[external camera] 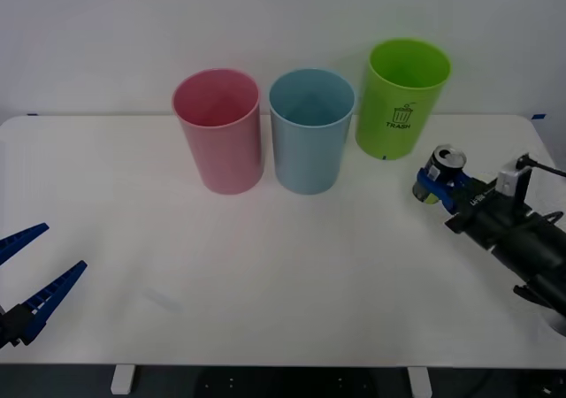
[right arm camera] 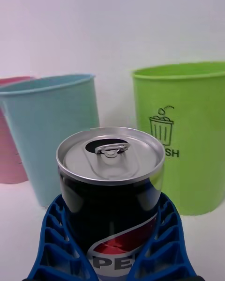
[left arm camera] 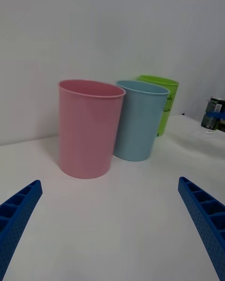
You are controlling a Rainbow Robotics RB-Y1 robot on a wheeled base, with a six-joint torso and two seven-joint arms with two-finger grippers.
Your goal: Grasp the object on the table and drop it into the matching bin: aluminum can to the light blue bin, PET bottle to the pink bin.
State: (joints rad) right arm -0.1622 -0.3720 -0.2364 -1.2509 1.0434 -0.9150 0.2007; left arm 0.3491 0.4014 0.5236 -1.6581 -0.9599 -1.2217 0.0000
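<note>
The aluminum can (external camera: 441, 166), dark with a silver lid, is upright between the blue fingers of my right gripper (external camera: 432, 184), which is shut on it at the table's (external camera: 265, 283) right side. The right wrist view shows the can (right arm camera: 110, 178) close up, with the right gripper (right arm camera: 110, 205) hugging both its sides. The can is held clear of the tabletop. The light blue bin (external camera: 309, 146) and the pink bin (external camera: 219, 141) stand side by side at the back centre, left of the can. My left gripper (external camera: 62, 248) hangs open at the front left.
A lime green bin (external camera: 400, 106) marked "TRASH" stands just behind the can, right of the light blue bin. The left wrist view shows the pink bin (left arm camera: 86, 131), light blue bin (left arm camera: 138, 122), green bin (left arm camera: 168, 100) and the can (left arm camera: 212, 114) farther off.
</note>
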